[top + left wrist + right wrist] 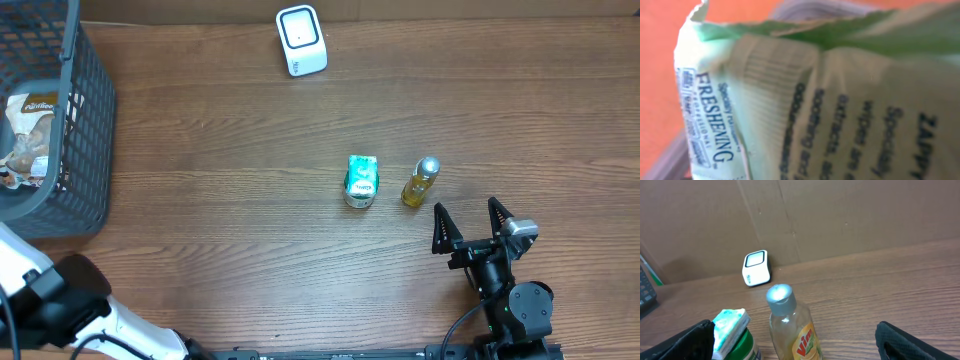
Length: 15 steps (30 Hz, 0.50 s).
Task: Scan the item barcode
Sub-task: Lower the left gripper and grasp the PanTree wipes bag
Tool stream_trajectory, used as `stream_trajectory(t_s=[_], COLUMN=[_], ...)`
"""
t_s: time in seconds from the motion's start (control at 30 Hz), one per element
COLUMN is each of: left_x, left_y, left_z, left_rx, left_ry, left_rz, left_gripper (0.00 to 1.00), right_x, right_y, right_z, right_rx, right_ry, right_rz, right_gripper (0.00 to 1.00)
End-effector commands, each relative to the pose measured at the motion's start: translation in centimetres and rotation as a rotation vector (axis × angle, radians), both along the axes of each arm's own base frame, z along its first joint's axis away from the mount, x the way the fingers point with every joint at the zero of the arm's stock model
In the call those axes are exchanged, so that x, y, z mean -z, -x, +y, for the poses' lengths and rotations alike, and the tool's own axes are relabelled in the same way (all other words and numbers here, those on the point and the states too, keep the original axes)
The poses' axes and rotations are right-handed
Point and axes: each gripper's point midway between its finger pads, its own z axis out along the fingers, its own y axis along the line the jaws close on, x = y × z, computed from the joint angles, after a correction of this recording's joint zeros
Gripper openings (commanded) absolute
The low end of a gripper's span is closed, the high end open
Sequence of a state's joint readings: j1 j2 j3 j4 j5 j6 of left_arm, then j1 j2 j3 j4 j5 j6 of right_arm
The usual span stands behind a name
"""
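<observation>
Two fingers of the right gripper (465,207) stand spread wide, holding nothing, at the near edge of the worktop (220,160), well short of the scanner (301,40). Just beyond this gripper, a yellow bottle (420,182) stands upright, nearer than the scanner and to its right. A green can (358,197) stands beside the bottle. A wipes packet (840,110) fills the left wrist view; its place relative to the scanner cannot be told. The left gripper is hidden, so its state cannot be told. A basket (85,130) sits far left of the scanner.
</observation>
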State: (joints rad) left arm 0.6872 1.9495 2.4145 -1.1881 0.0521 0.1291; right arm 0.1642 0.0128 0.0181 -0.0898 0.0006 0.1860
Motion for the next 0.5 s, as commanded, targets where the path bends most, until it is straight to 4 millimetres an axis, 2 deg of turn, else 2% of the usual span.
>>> stream_trajectory(t_s=[0.0,0.23,0.33,0.47], left_x=[4.7,14.1,18.5,23.4], left_y=[-1.4,-3.5,-4.3,-4.8], left_z=[0.8,2.0,2.2,2.2], left_rx=[-0.007,0.042,0.083,0.124], left_ry=[0.078,0.171,0.204,0.242], left_rz=[0.078,0.256,0.337,0.418], left_gripper=[0.45,0.48,0.48,0.48], right_x=[0.1,0.1,0.1,0.1], right_y=[0.0,0.0,0.0,0.0], right_z=[-0.1,-0.1,-0.1,-0.1], right_rx=[0.006,0.006,0.006,0.006], right_ry=[-0.002,-0.002,-0.002,-0.002], right_rz=[-0.006,-0.006,-0.006,-0.006], right_gripper=[1.0,1.0,1.0,1.0])
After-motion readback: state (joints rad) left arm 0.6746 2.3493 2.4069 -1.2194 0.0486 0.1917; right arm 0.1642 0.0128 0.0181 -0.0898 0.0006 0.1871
